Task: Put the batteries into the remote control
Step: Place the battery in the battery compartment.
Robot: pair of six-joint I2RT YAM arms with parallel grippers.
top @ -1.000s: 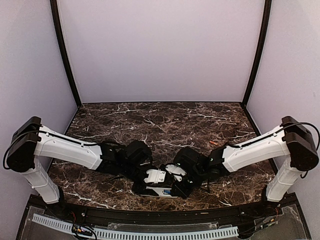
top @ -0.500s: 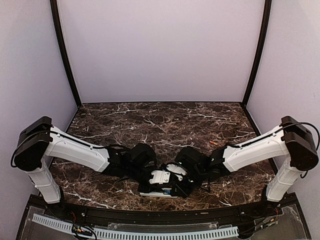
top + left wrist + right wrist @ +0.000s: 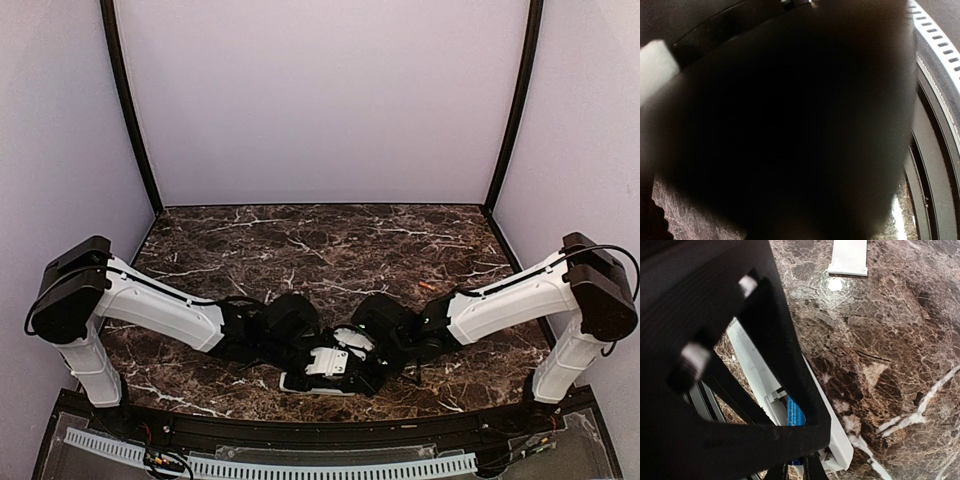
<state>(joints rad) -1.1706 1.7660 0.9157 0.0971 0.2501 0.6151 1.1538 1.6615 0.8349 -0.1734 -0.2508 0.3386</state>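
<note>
Left claw has moved in over the remote control.
At the counter's near edge, right claw is pinched together over the blue battery in its bay; left claw's state we cannot tell. Farther back, orange-red battery awaits loading.

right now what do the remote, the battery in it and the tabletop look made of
Remote: white moulded plastic, seemingly matt, smooth even edges. Battery: blue printed wrapper; the casing under it is hidden. Tabletop: dark brown with white veins and a glare spot, so polished marble or a marble-look laminate.
</note>
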